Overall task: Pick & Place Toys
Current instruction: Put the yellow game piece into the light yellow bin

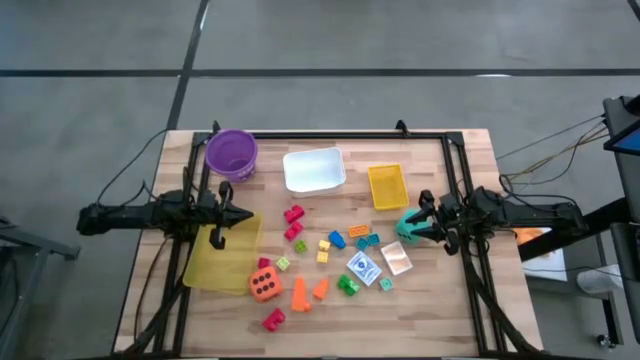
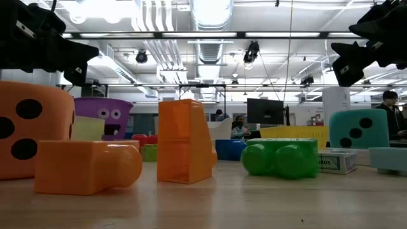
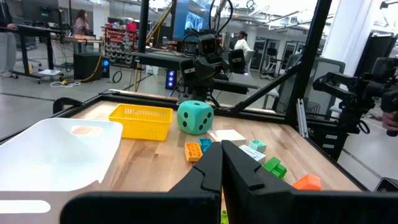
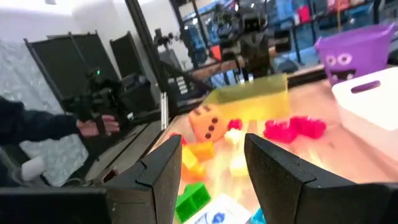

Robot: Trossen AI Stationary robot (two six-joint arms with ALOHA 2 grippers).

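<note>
The toys lie scattered mid-table: an orange die (image 1: 264,284), red blocks (image 1: 293,215), orange blocks (image 1: 299,293), a green block (image 1: 348,285), blue and yellow blocks and two cards (image 1: 364,267). A teal die (image 3: 196,117) rests on the table under my right gripper (image 4: 211,149), which hovers level at the right side, open, with nothing between its fingers. My left gripper (image 3: 222,162) hovers level at the left side, shut and empty, over the far end of a yellow see-through tray (image 1: 222,252).
A purple bowl (image 1: 232,153) stands at the far left, a white tray (image 1: 314,169) at the far middle and a yellow basket (image 1: 388,186) to its right. A black frame rims the table. People show in the room beyond.
</note>
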